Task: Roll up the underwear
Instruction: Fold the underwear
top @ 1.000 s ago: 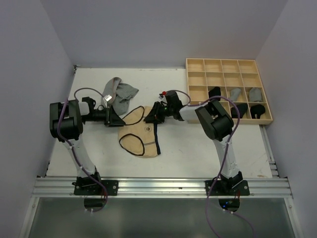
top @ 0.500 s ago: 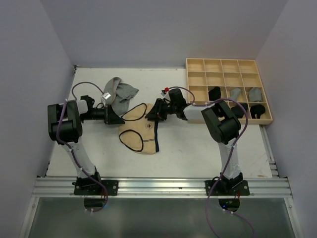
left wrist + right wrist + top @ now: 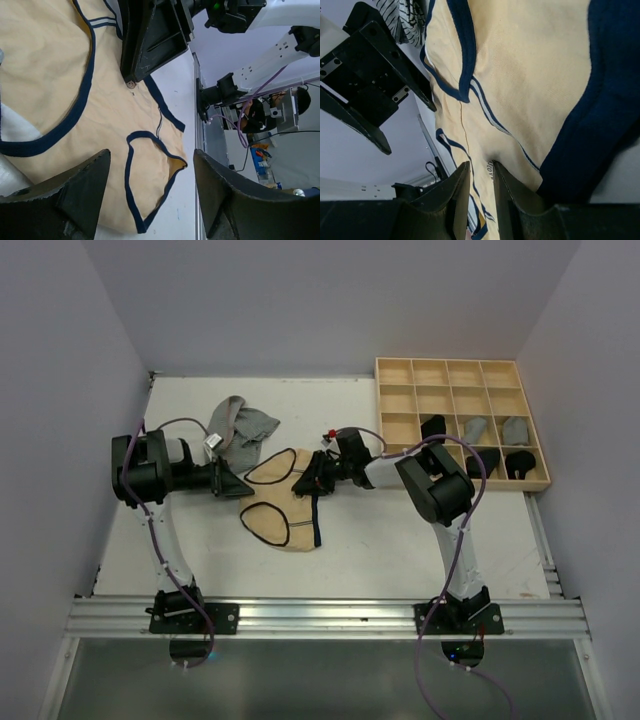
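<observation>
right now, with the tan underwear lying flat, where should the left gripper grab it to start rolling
Pinch the dark-trimmed border on the left side of the tan underwear, coming in low from the left. The cloth lies flat and spread, so probably only its edge can be lifted; the left gripper stands open facing it, the right gripper at the opposite edge.

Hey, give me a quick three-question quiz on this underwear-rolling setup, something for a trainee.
1. True or false: the left gripper is open.
2. Which garment lies right under the right gripper? A) a grey striped one B) the tan underwear with dark trim C) a black one
3. Fill in: the small cloth bundles sit in compartments of the wooden ____.
Key: 1 true; 2 B; 3 tray.
</observation>
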Controlling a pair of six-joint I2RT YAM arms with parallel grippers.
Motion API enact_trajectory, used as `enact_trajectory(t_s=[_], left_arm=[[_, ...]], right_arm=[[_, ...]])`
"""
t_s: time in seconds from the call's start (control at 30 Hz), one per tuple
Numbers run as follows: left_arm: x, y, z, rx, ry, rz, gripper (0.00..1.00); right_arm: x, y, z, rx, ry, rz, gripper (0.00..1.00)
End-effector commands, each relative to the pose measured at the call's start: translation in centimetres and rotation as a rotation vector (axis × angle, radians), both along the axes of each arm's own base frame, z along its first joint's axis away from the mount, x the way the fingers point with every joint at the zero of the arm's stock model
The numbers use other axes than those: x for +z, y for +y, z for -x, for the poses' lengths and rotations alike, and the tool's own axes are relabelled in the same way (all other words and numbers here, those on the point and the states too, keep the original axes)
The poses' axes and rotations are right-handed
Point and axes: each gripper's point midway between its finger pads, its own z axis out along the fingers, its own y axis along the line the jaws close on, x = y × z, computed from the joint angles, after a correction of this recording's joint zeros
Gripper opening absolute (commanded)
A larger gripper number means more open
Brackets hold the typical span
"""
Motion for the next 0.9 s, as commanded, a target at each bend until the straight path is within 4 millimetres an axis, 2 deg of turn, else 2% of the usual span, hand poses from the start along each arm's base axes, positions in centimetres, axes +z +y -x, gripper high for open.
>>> enact_trajectory(t_s=[0.0,0.1,0.13,0.23,0.3,0.33,0.37,0.4,0.43,0.47,0.5,0.53,0.63,0.67,0.7,0.77,0.8,0.87], left_arm=[[-3.8,0.4,1.1,0.049,0.11,0.053,0.73],[-3.7,0.8,1.2,0.062,0.114,0.053,0.87],[-3.5,0.8,1.3,0.056,0.112,0.048,0.98],[-2.4,1.0,1.3,0.039,0.072,0.019,1.0],[-1.8,1.3,0.6,0.029,0.008,-0.014,1.0],[-0.8,1.6,0.2,0.02,0.046,-0.057,1.0],[-1.0,2.0,-0.3,0.025,0.063,-0.119,1.0],[0.2,3.6,-4.9,0.097,-0.21,-0.287,1.0],[-1.7,4.9,-4.1,0.211,0.001,-0.447,1.0],[-0.8,5.7,-5.2,0.253,-0.073,-0.521,1.0],[0.4,5.9,-5.1,0.242,-0.105,-0.576,1.0],[2.2,6.3,-6.6,0.243,-0.151,-0.609,1.0],[6.0,6.7,-7.9,0.286,-0.239,-0.633,1.0],[7.0,6.9,-8.2,0.304,-0.282,-0.656,1.0],[9.6,7.1,-8.6,0.339,-0.395,-0.687,1.0],[11.0,6.8,-8.1,0.345,-0.492,-0.731,1.0],[13.1,6.4,-7.5,0.343,-0.612,-0.744,1.0],[15.4,6.0,-7.1,0.379,-0.697,-0.727,1.0]], right_arm=[[-2.6,-1.2,0.2,-0.02,0.034,0.113,0.31],[-3.0,-1.4,0.3,-0.024,0.041,0.141,0.31],[-2.8,-1.4,0.2,-0.023,0.036,0.139,0.31],[-2.3,-1.2,0.2,-0.015,0.022,0.121,0.31],[-1.6,-1.3,0.1,-0.011,-0.004,0.118,0.32],[-1.3,-1.3,-0.1,-0.011,-0.02,0.116,0.32],[-0.6,-1.3,-0.1,-0.008,-0.031,0.117,0.33],[-0.1,-1.3,-0.1,-0.003,-0.045,0.114,0.33],[0.2,-1.3,-0.2,-0.003,-0.056,0.112,0.33],[1.5,-1.2,-0.3,-0.004,-0.078,0.098,0.34],[2.0,-1.2,-0.4,-0.004,-0.093,0.097,0.34],[2.6,-1.3,-0.4,-0.002,-0.106,0.095,0.34],[5.5,-1.5,-1.0,-0.004,-0.192,0.097,0.35],[5.7,-1.8,-0.7,0.002,-0.187,0.122,0.35],[7.0,-2.0,-0.8,0.015,-0.244,0.124,0.35],[7.9,-2.3,-1.0,0.017,-0.283,0.136,0.35],[8.6,-2.5,-0.6,0.036,-0.303,0.14,0.35],[9.4,-2.5,-0.4,0.057,-0.335,0.131,0.35]])
